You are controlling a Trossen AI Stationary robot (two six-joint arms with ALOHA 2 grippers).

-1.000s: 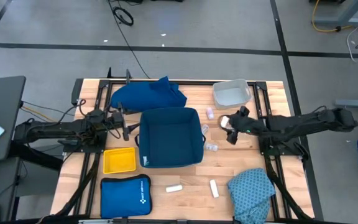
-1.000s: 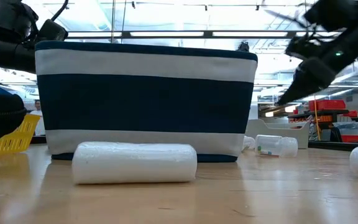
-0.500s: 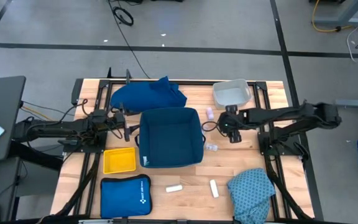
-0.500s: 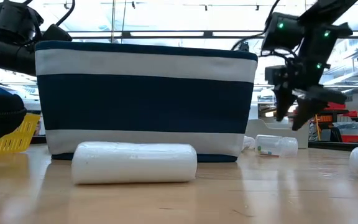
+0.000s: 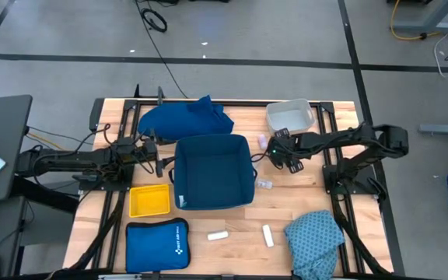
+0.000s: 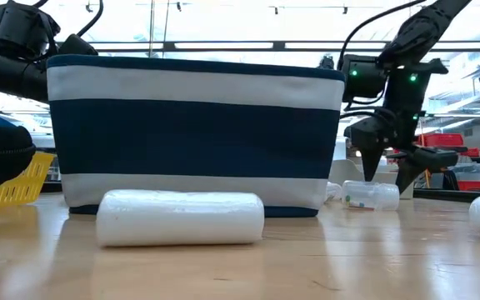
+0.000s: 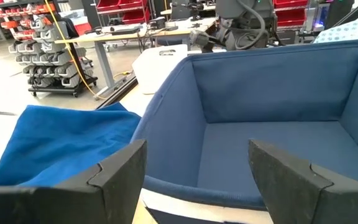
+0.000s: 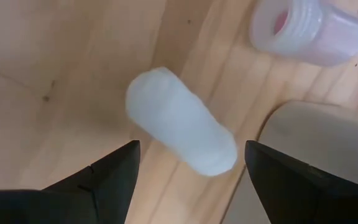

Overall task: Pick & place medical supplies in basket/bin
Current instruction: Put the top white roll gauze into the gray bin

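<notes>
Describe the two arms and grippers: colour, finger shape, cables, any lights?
Both arms are dark, near-black jointed links. The left gripper has two flat, matte black fingers with angular, chamfered tips. The right gripper has the same dark fingers, tapering downward in the low view, with small green lights glowing on its wrist housing. Thin black cables loop along both arms.

Matt cloth basket [image 5: 213, 171], smooth wood table [image 5: 302, 198].

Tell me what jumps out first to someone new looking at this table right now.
The navy fabric basket with white bands sits mid-table, nothing visible inside. The right end effector, open, hangs beside its right wall over a small white roll lying on the wood. The left end effector, open, waits at the basket's left wall, near the dark-blue cloth.
</notes>
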